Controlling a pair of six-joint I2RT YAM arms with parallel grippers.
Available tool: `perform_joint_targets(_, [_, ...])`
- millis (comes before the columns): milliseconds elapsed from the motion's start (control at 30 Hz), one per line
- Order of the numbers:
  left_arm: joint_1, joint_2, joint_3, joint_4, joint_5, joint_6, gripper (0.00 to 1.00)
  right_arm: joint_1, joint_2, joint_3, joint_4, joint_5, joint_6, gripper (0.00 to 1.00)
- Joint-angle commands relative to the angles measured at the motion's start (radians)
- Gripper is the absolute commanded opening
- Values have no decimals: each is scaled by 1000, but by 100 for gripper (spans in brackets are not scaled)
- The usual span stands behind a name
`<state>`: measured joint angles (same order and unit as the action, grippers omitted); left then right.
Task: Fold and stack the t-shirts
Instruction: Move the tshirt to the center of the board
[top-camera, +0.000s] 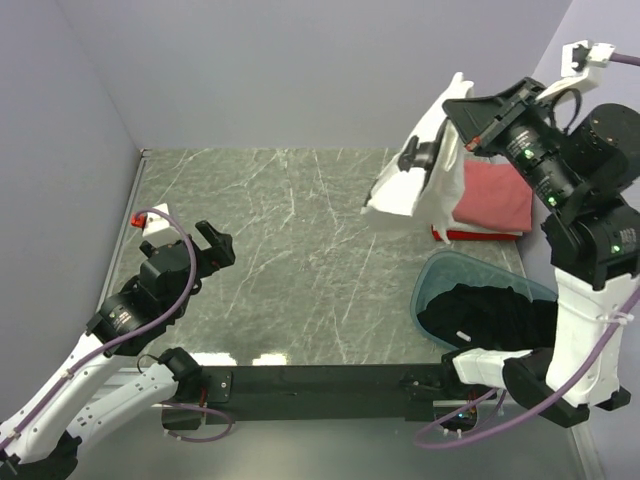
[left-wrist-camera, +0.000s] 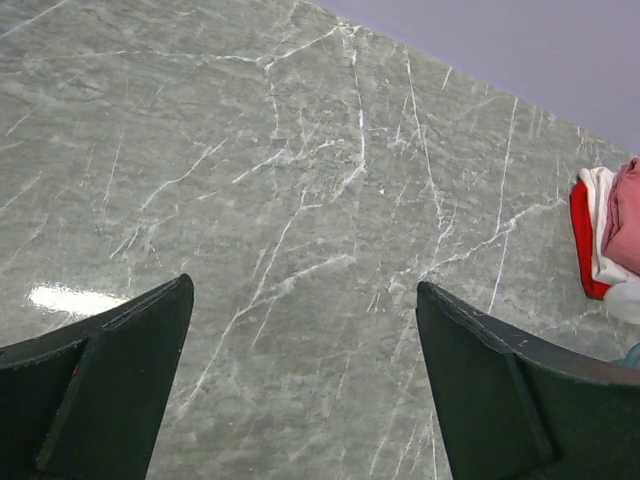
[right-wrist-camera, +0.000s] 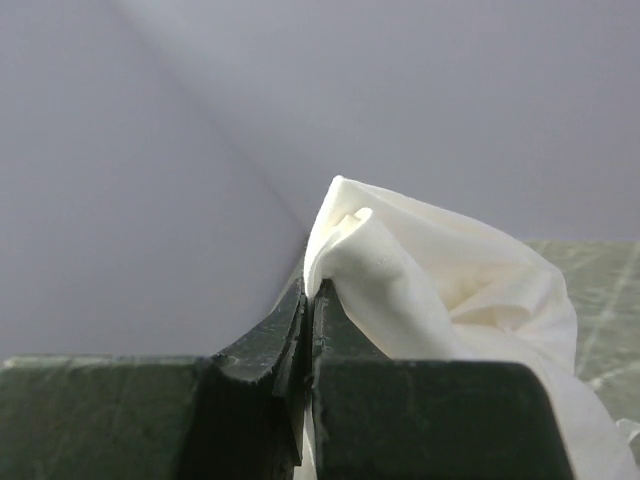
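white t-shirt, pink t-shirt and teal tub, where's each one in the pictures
white t-shirt (top-camera: 400, 195): top view, lower part of the hanging cloth
pink t-shirt (top-camera: 495, 195): top view, middle of its folded top face
teal tub (top-camera: 447, 272): top view, lower right of the table

white graphic t-shirt (top-camera: 420, 180) 1 | salmon-pink t-shirt (top-camera: 493, 193) 1 | plain white t-shirt (left-wrist-camera: 600, 255) 1 | red t-shirt (left-wrist-camera: 581, 240) 1 | black t-shirt (top-camera: 490, 315) 1 | teal tub (top-camera: 430, 275) 1 | left pincer (left-wrist-camera: 302, 285) + right pincer (right-wrist-camera: 310, 295) = 2 | counter (top-camera: 300, 240) 1
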<state>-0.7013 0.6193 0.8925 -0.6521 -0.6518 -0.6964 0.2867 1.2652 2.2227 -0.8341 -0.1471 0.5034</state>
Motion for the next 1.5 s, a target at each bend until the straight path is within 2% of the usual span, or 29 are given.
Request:
perform_joint_targets(0, [2,2,13,34,-5,-3,99,32,10,-84,203,-163,38,0])
perform_joint_targets(167, [2,16,-6,68,3,-2,99,237,23,-253,243,-5,-23,0])
perform_joint_targets(300, [2,40,-1,72,6,5,99,333,40,-401,266,114,-43,0])
perform_joint_targets(400, [2,40,3,66,3,14,99,394,83,-504,251,190,-71,50])
perform_joint_targets(467, [0,36,-4,74,9,21,99,407,124,-527,204,260,-75,79])
perform_joint_targets(533, [0,26,-10,92,12,29,98,408,166,-583,152,389,-66,87])
perform_joint_targets(633, [0,33,-29,143,63,67,93,401,136,-743,197,472,-34,90])
perform_joint_targets(800, [-10,175,-47,201,171,81,87,371,60,-1016,341,414,38,91])
perform_joint_targets(1000, [-177,365,-24,342,162,55,87,345,94,-1176,392,402,89,91])
perform_joint_targets(1067, [-199,445,17,367,165,66,88,318,99,-1234,446,373,95,90])
perform_joint_targets(1233, [-211,588,89,427,225,81,88,296,131,-1284,521,282,89,84])
perform_joint_targets(1467, [-210,772,178,453,218,90,91,295,229,-1295,579,219,90,83])
